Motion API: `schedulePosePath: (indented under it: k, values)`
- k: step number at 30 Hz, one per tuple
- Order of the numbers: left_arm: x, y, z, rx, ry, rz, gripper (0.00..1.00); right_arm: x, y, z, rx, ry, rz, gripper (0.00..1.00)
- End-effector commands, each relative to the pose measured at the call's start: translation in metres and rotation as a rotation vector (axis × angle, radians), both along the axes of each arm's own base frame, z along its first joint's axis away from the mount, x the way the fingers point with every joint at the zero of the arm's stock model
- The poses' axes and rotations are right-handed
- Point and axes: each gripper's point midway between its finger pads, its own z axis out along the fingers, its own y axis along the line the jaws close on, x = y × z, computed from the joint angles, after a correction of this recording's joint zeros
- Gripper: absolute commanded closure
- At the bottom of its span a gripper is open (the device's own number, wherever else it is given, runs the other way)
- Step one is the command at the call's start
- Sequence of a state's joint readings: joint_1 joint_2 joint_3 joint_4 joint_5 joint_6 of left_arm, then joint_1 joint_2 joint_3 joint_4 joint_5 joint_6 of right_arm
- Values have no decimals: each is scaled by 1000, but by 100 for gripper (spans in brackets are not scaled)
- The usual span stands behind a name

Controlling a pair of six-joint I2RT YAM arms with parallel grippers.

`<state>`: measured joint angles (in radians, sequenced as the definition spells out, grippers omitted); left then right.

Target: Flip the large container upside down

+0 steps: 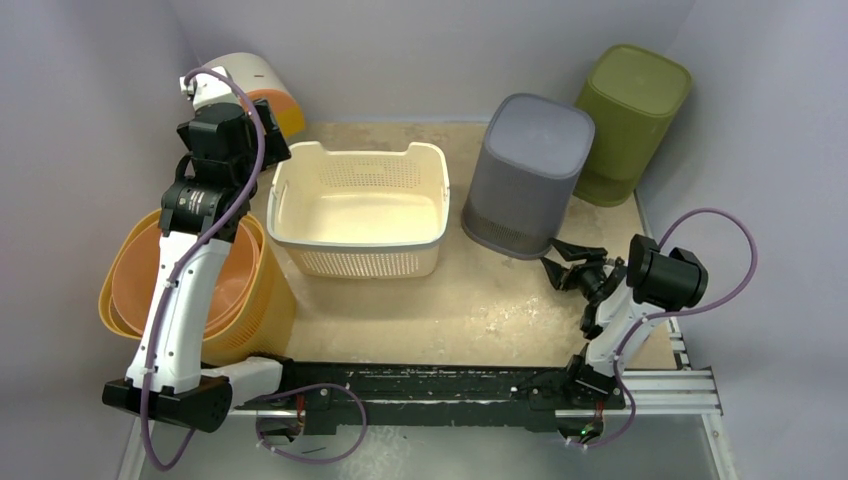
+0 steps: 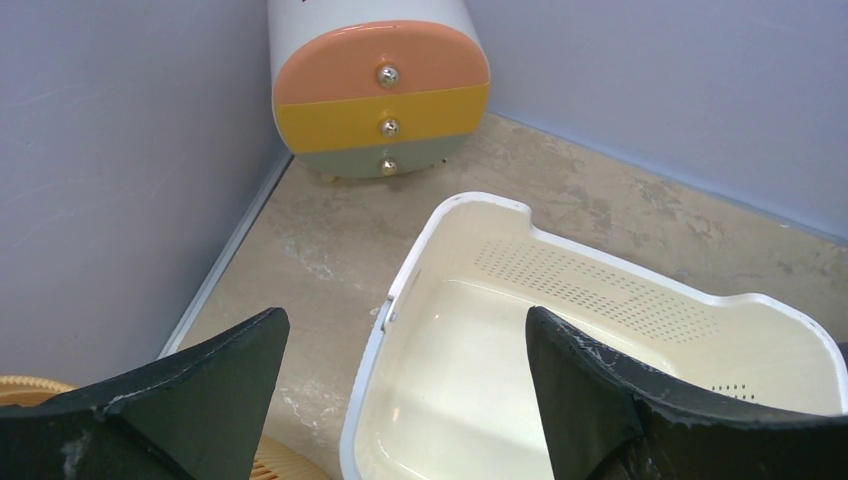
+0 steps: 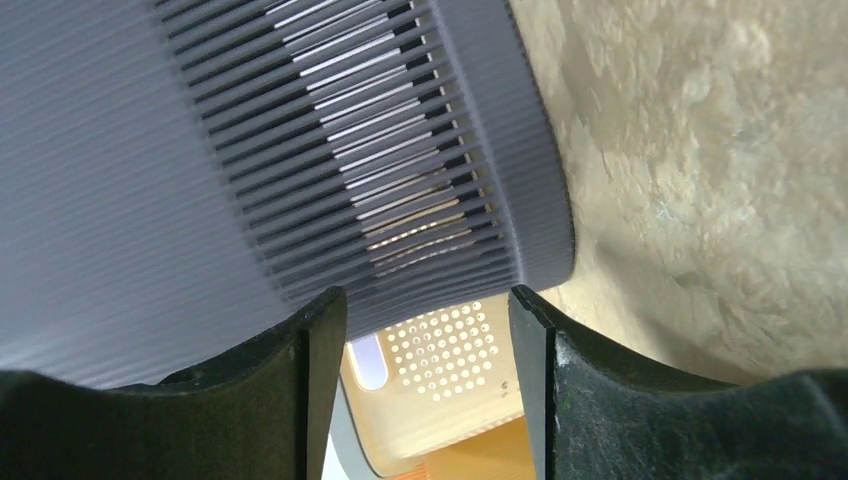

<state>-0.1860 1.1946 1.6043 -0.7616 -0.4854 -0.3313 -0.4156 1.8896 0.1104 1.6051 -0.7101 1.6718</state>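
1. Grey ribbed plastic bin (image 1: 525, 170): I take this to be the large container. It stands on the right half of the beige table (image 1: 480, 310), just beside the basket. Its closed base faces up and its slatted rim faces down, so the turn itself looks done. What remains, I judge, is to leave it seated square. The right wrist view does not show whether the near corner of the rim rests flat on the table.

2. Cream perforated plastic basket (image 1: 345, 158): it sits upright and open at the middle of the table, near the bin's left side. Any push on the bin toward the left would drive it into this wall, so nudges should go away from the basket.

3. Right gripper (image 1: 556, 262): it is low at the bin's near right corner, jaws apart, with the rim just ahead of the fingertips and nothing clamped.
   - It should back straight out along its own line, keeping the jaws wide.
   - Lifting should wait until the tips are clear of the slats, because a finger could hook there and tip the bin.

4. Left gripper (image 2: 405, 320): it hangs above the basket's left rim with the jaws spread wide, holding nothing. It is well apart from the bin and is best kept there.
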Motion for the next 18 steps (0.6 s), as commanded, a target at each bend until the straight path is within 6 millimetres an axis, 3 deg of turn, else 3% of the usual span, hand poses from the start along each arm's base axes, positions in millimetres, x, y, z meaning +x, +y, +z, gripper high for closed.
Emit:
schedulePosePath:
  k: [1, 8, 10, 11, 18]
  values:
    - [-1, -3, 9, -19, -48, -8, 14, 2, 1, 66, -184, -366, 27, 35]
    - [-2, -4, -9, -16, -12, -14, 14, -5, 2, 55, -182, -325, 13, 22]
    - [-1, -4, -12, -16, -7, -16, 14, -5, 2, 57, -185, -330, 10, 13]
    - [0, -5, -13, -17, -7, -17, 14, -5, 2, 59, -187, -336, 9, 2]
    - [13, -13, -15, -34, -12, -48, 14, -1, 2, 84, -278, -390, 30, 0]
